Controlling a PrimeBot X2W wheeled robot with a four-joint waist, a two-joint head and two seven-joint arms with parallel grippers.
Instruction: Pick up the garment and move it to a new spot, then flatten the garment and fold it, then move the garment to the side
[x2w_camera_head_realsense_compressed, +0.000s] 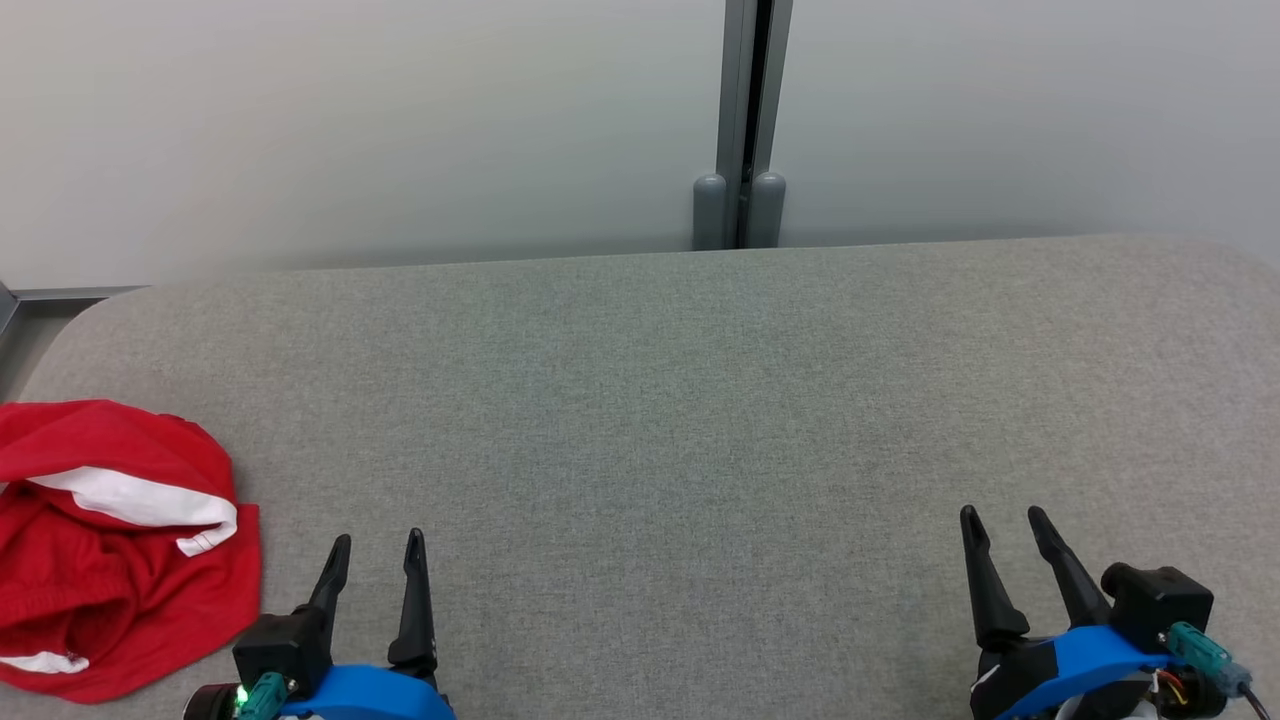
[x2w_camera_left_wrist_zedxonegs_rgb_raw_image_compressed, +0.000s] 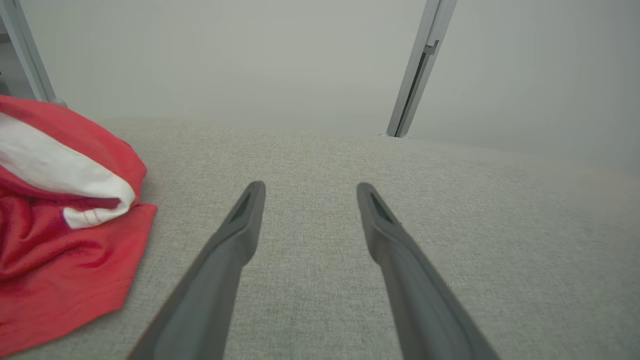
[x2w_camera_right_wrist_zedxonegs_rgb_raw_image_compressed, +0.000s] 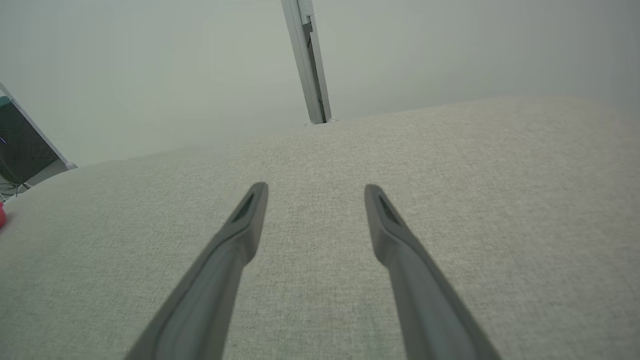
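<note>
Both grippers are hovering wide open and empty over the grey padded table (x2w_camera_head_realsense_compressed: 640, 400): the left gripper (x2w_camera_head_realsense_compressed: 378, 542) near the left side, the right gripper (x2w_camera_head_realsense_compressed: 1003, 515) well apart on the right. A crumpled red garment (x2w_camera_head_realsense_compressed: 110, 545) with white trim is lying just left of the left gripper, partly overhanging the table's left edge. Judging by that bunching, a shallow pinch is risking catching one layer only, letting the rest slide off.

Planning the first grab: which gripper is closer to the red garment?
The left gripper; the red garment lies just beside it, while the right gripper is far off.
</note>
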